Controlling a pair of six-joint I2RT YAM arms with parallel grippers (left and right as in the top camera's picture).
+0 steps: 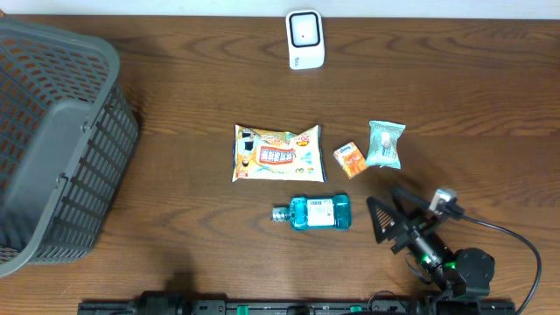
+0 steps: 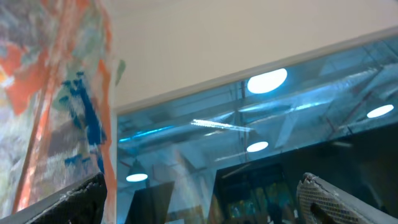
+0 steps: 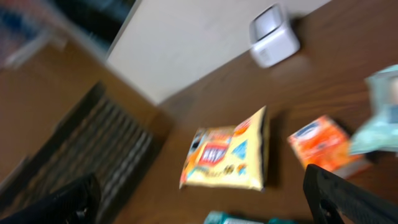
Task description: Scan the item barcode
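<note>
Several items lie mid-table: a yellow snack bag (image 1: 276, 152) (image 3: 227, 151), a small orange box (image 1: 350, 160) (image 3: 323, 144), a pale teal packet (image 1: 385, 143) (image 3: 380, 115) and a blue bottle (image 1: 315, 212) on its side. The white scanner (image 1: 305, 39) (image 3: 274, 35) stands at the far edge. My right gripper (image 1: 391, 210) (image 3: 200, 185) hovers open just right of the bottle, holding nothing. My left gripper (image 2: 200, 183) is open and empty, aimed up at a window and ceiling lights; it does not show in the overhead view.
A large dark grey mesh basket (image 1: 52, 140) (image 3: 93, 149) fills the table's left side. A black rail (image 1: 262, 307) runs along the near edge. The right arm's cable (image 1: 516, 241) loops at the lower right.
</note>
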